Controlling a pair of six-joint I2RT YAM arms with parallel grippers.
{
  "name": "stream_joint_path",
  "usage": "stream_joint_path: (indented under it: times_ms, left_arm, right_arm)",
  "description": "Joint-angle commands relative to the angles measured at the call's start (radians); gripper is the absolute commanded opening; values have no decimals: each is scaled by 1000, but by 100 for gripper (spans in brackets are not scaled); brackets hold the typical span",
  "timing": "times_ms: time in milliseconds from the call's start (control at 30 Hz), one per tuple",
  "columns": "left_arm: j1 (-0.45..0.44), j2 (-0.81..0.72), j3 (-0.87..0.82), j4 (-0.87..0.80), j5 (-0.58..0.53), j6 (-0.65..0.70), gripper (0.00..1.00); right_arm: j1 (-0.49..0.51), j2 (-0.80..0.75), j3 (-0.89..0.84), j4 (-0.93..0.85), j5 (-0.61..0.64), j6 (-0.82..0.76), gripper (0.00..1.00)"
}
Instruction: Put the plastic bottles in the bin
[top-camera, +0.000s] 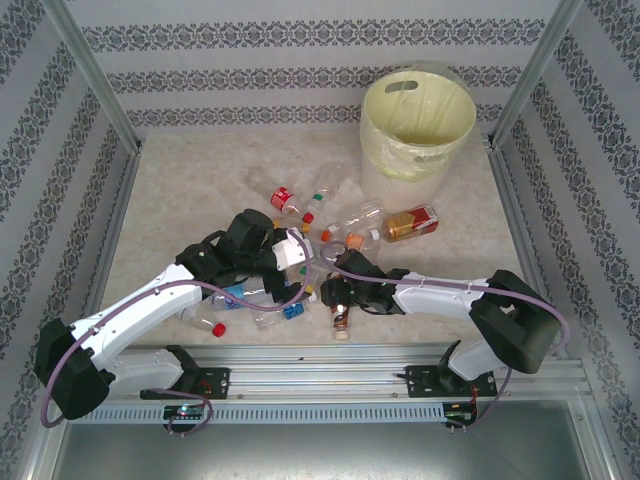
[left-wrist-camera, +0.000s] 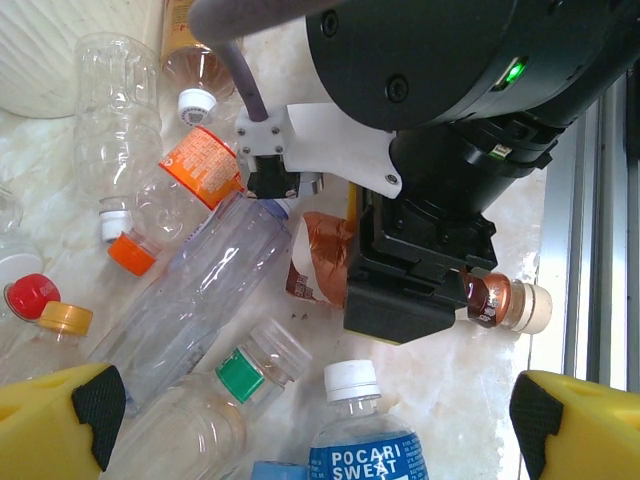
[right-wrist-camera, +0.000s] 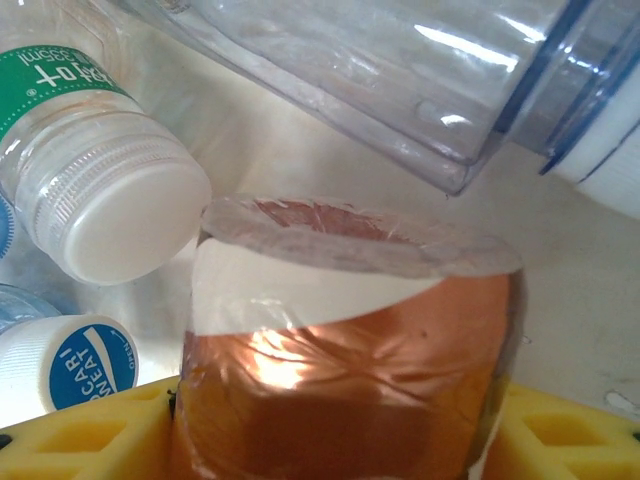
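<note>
My right gripper (right-wrist-camera: 345, 440) is closing on a brown-labelled plastic bottle (right-wrist-camera: 350, 340), whose body is between the yellow fingers (right-wrist-camera: 85, 430). In the left wrist view that bottle (left-wrist-camera: 318, 262) lies on the table inside the right gripper (left-wrist-camera: 420, 270), its beige cap (left-wrist-camera: 530, 306) sticking out. My left gripper (left-wrist-camera: 320, 430) is open over a blue Pocari Sweat bottle (left-wrist-camera: 368, 440) and a green-labelled clear bottle (left-wrist-camera: 245, 372). The pale-yellow bin (top-camera: 415, 120) stands at the back right, well beyond both grippers (top-camera: 297, 262) (top-camera: 340, 298).
Several more bottles lie crowded between the arms: an orange-labelled one (left-wrist-camera: 200, 165), a long clear one (left-wrist-camera: 205, 285), red (left-wrist-camera: 30, 296) and orange (left-wrist-camera: 132, 254) caps. An amber bottle (top-camera: 410, 222) rests by the bin. The metal rail (top-camera: 400, 360) runs along the near edge.
</note>
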Motion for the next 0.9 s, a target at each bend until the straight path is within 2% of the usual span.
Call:
stream_joint_path:
  times_ms: [0,233,467,700,867]
  left_arm:
    - [-16,4,9,10,-6,11,100]
    - [-17,-3,2,50,19,-23,100]
    - [-18,-2,-9,131,78,-94,100]
    - [-18,-52,-76,415,184,-293,100]
    - [-17,-59,-132,641,186,-445,100]
  right_arm:
    - [10,-24,3,-34,41,-3,63]
    - [9,-92,-7,-72,59,-17,62]
    - [-21,-254,-20,-178,99,-46,62]
    - [-97,-447,6,-321,130,-102,62]
    - [-176,-558,59,-413,134,-157,62]
